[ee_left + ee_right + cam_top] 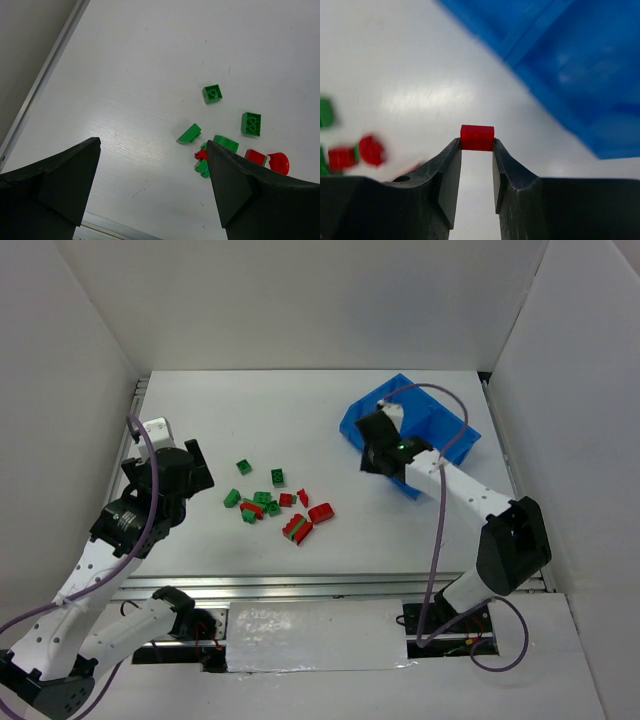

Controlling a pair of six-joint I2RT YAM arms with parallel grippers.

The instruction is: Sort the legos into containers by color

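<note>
Several small red and green legos lie scattered mid-table. In the left wrist view green bricks and red ones lie beyond my fingers. My left gripper is open and empty, left of the pile. My right gripper is shut on a red lego, held above the table at the near left edge of the blue bin. The bin fills the upper right of the right wrist view. Its divider and part of its inside are in view.
White walls enclose the table on the left, back and right. A metal rail runs along the near edge. Cables loop from both arms.
</note>
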